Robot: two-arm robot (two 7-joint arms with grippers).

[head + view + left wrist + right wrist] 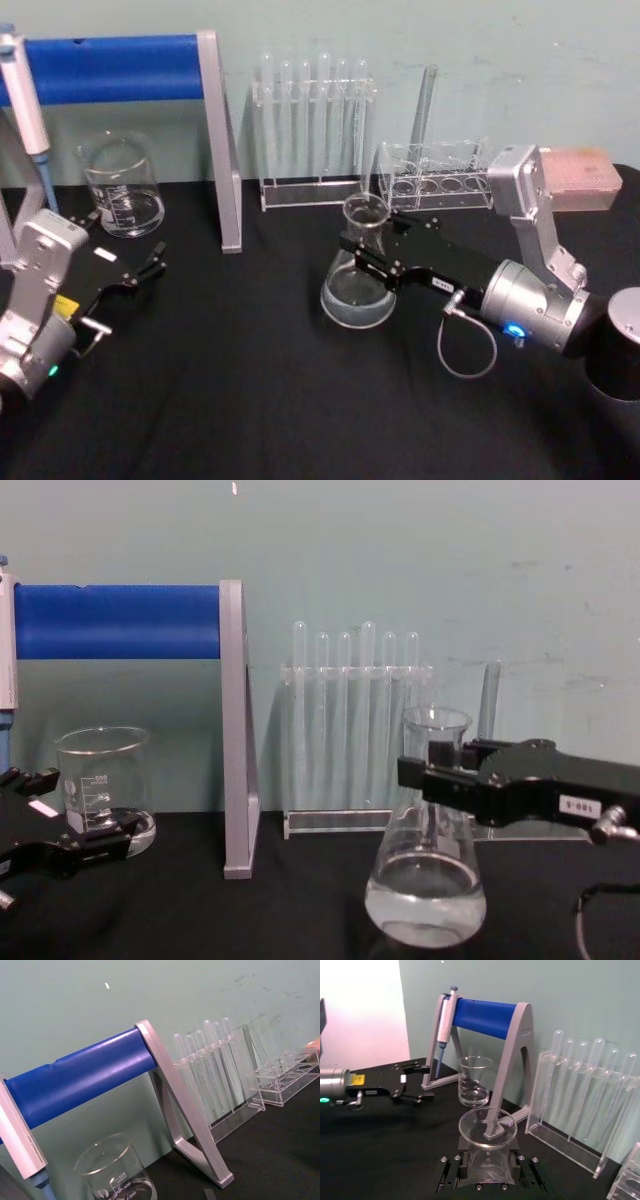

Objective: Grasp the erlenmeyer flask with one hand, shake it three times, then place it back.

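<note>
- The erlenmeyer flask (357,285) is held upright at the middle of the black table (250,400), seen from the head camera, with a shallow layer of clear liquid in its wide base.
- The right gripper (360,258) reaches in from 4 o'clock and is clamped on the flask's narrow neck just below the flared rim, one flat black jaw on each side of the glass.
- From the chest camera the jaws cross the neck level, and a small white label with digits shows on the gripper's body.
- Whether the flask's base sits on the table or hangs just above it cannot be told.
- The left gripper (150,268) lies low at 9 o'clock, well apart from the flask, its jaws spread and grasping nothing.
- A straight-walled glass beaker (122,188) stands at 10 o'clock, just beyond the left gripper's tips.
- A grey stand with a blue bar (120,68) spans the far left, and a pipette (22,95) hangs at its outer end.
- A clear rack of upright test tubes (315,130) stands at 12 o'clock behind the flask.
- A lower clear rack (440,175) sits at 1 o'clock, with a pink box (585,180) beside it at 2 o'clock.
</note>
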